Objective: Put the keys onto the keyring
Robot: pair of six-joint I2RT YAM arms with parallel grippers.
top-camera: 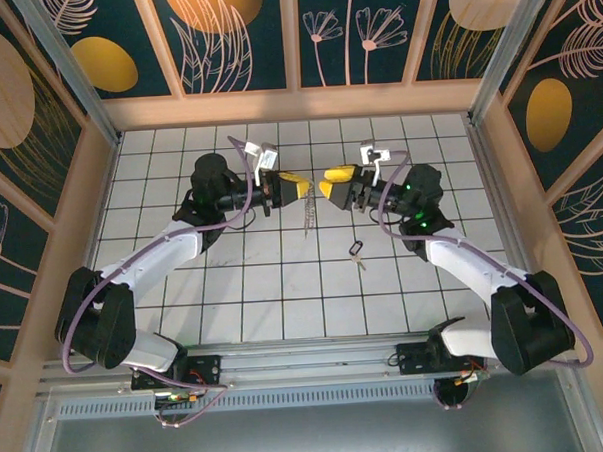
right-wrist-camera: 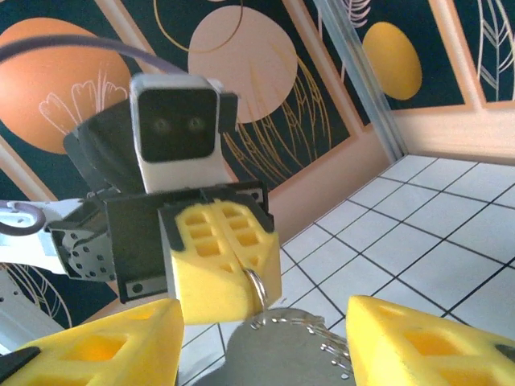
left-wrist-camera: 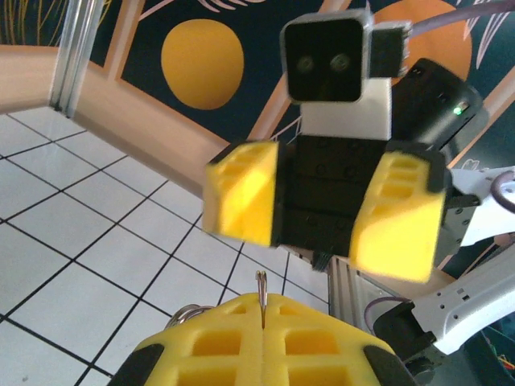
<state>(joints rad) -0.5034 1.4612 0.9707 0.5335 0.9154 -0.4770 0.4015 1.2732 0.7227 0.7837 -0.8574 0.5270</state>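
My left gripper (top-camera: 305,187) is shut on the keyring (top-camera: 308,218), which hangs edge-on below its yellow fingers above the middle of the tiles. In the left wrist view my left gripper (left-wrist-camera: 264,310) pinches the thin wire ring (left-wrist-camera: 261,291) between its pads. From the right wrist the keyring (right-wrist-camera: 294,350) shows as a grey tag with a beaded chain under my left gripper (right-wrist-camera: 233,265). My right gripper (top-camera: 327,181) (right-wrist-camera: 265,354) faces it at close range, open and holding nothing. One of the keys (top-camera: 357,251), black-headed, lies on the floor in front of the right arm.
White tiled floor (top-camera: 264,288) is ringed by wooden walls (top-camera: 296,104) with patterned panels. Both arms reach inward from the near edge and meet at the centre. A metal rail (top-camera: 307,361) runs along the front.
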